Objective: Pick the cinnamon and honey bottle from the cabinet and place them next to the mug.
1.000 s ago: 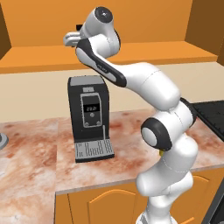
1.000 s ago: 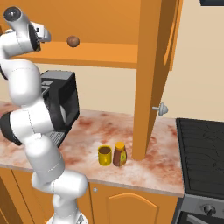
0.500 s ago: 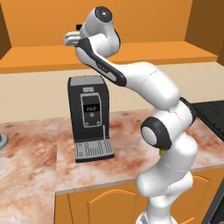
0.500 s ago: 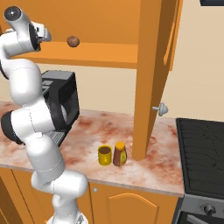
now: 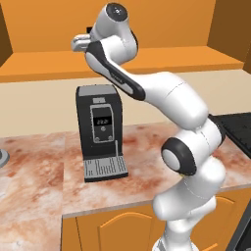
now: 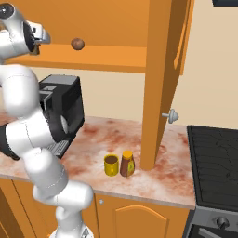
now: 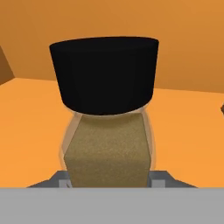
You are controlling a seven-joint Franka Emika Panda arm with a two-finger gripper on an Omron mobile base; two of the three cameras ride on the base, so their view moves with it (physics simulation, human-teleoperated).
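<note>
Gripping: the hand is clenched on the cinnamon, its jaws pressing the jar around its middle on both sides.
Cinnamon: upright on the cabinet shelf board, black cap up, brown contents showing through the glass.
Grip risk: judged from the hold around the middle, the capped top stands free above the jaws, so a quick swing could tip the jar in the grasp or let it slide out.
Exit risk: the arm reaches deep into the cabinet above the coffee machine; pulling out low could knock the jar on the shelf edge or the machine's top.
Table: the mug and the honey bottle stand just beside each other near the cabinet's side panel.
Placing risk: ample free room left of the mug and behind it, but setting down carelessly could topple either one.
Far shelf: a round brown ball sits well apart from the hand, likely no hindrance.
</note>
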